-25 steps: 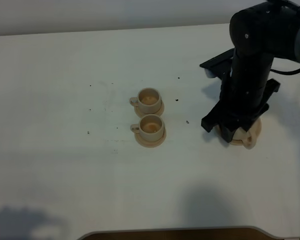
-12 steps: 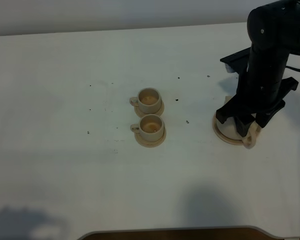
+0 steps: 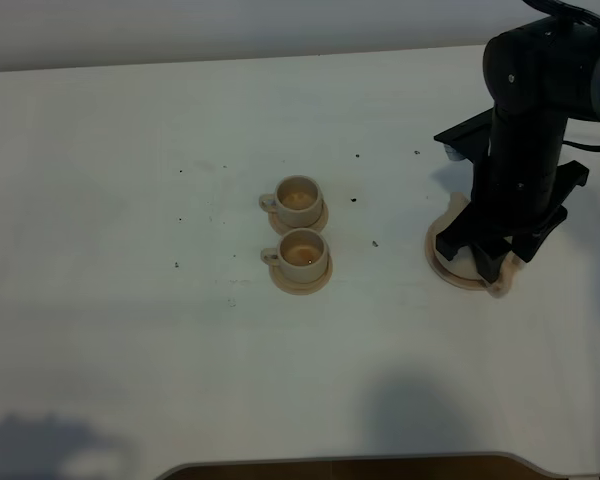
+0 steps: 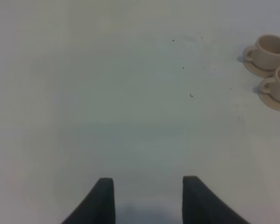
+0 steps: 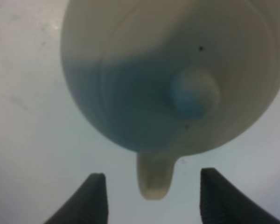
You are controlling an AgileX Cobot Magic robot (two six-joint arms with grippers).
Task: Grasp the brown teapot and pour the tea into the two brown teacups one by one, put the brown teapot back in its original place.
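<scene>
My right end effector hangs over the teapot, fingers spread wide; the handle lies between them, untouched. The teapot sits on its big saucer at the right of the counter. Mid-counter stand the far teacup and the near teacup — my left end effector is spread too.

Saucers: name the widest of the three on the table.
The saucer on the right, partly hidden beneath the right arm, with the teapot. It is clearly wider than the two small saucers under the teacups mid-table.
</scene>
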